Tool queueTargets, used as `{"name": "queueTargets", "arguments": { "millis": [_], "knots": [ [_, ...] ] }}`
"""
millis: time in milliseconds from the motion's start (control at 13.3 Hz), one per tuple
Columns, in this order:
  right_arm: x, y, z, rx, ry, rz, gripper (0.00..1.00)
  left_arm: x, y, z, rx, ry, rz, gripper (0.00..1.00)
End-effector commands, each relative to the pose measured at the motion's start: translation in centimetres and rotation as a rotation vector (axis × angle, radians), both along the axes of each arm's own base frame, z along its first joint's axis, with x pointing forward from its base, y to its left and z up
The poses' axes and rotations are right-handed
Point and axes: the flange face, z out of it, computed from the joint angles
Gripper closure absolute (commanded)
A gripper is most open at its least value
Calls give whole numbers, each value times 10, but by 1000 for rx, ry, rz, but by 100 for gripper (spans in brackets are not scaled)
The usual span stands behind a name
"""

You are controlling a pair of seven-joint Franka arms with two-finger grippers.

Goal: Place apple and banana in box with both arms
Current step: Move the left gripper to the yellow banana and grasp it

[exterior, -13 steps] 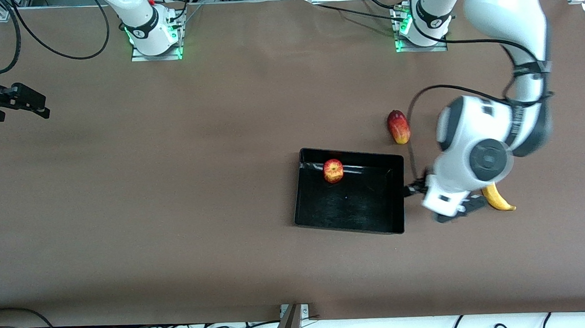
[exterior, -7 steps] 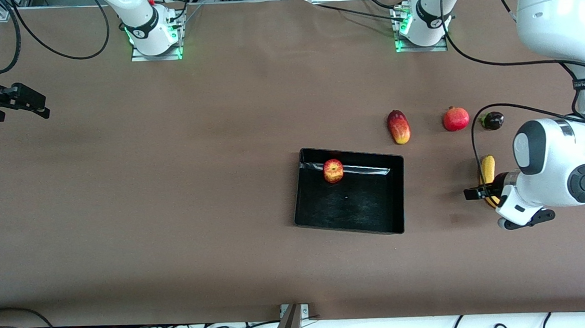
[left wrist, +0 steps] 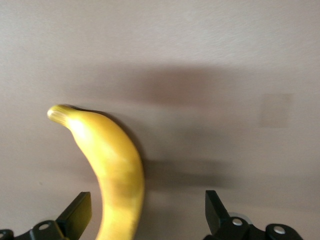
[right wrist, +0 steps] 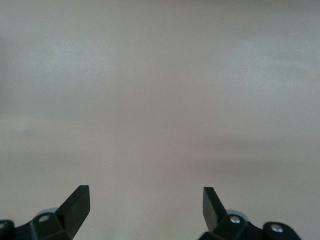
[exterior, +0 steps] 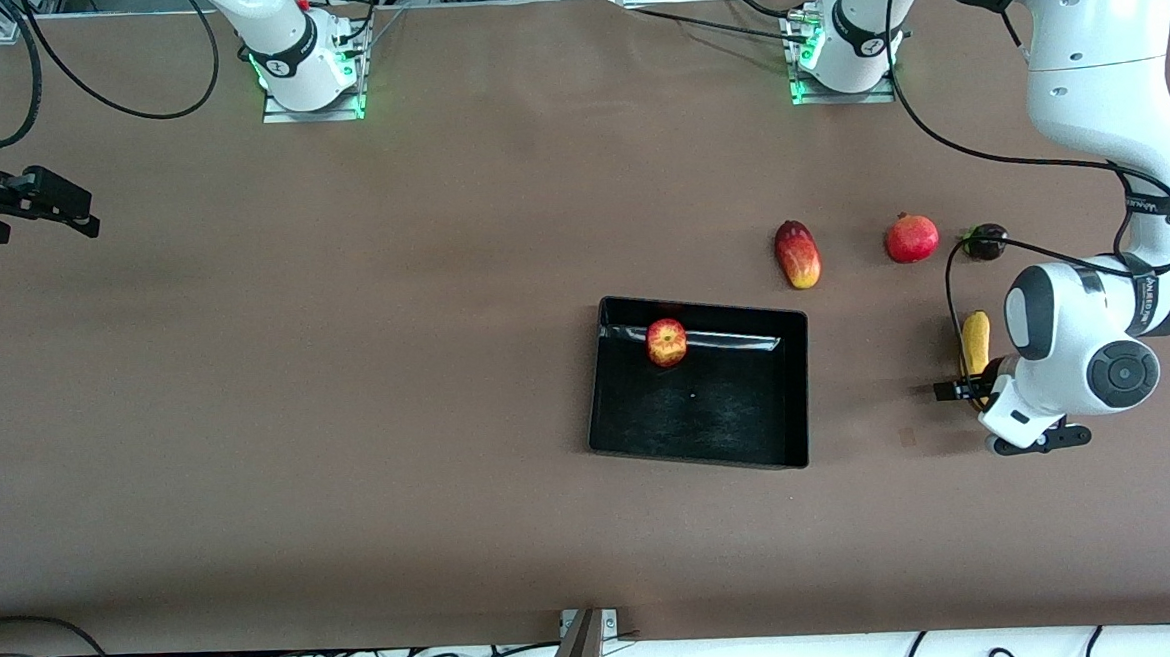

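The black box [exterior: 797,397] sits mid-table with the red and yellow apple [exterior: 666,342] inside it, near the wall farthest from the front camera. The yellow banana [exterior: 975,338] lies on the table beside the box, toward the left arm's end. My left gripper [exterior: 977,392] is open, low over the banana's nearer end. In the left wrist view the banana [left wrist: 112,170] runs between the open fingers [left wrist: 80,214], close to one of them, with my left gripper [left wrist: 148,215] not touching it. My right gripper [exterior: 78,215] waits open at the right arm's end of the table, over bare table [right wrist: 145,207].
A red-yellow mango [exterior: 796,254], a red pomegranate [exterior: 912,238] and a small dark fruit [exterior: 984,241] lie in a row farther from the front camera than the box and banana. The left arm's cable hangs near the banana.
My left arm swung from the box's edge toward the left arm's end of the table and now sits over the banana. The right arm has not moved.
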Motion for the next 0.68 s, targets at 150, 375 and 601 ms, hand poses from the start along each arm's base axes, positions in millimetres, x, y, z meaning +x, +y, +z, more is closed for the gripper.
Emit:
{"name": "queueTargets", "arguments": {
  "millis": [150,375,601],
  "knots": [
    [-2,0,5,17,0,-11,0,-9,24,-27,14,-9,-53,0],
    [-2,0,5,17,0,-11,0,-13,24,-40,12,-14,-54,1],
    [-2,0,5,17,0,-11,0,-15,24,-45,11,-2,-53,73]
  ]
}}
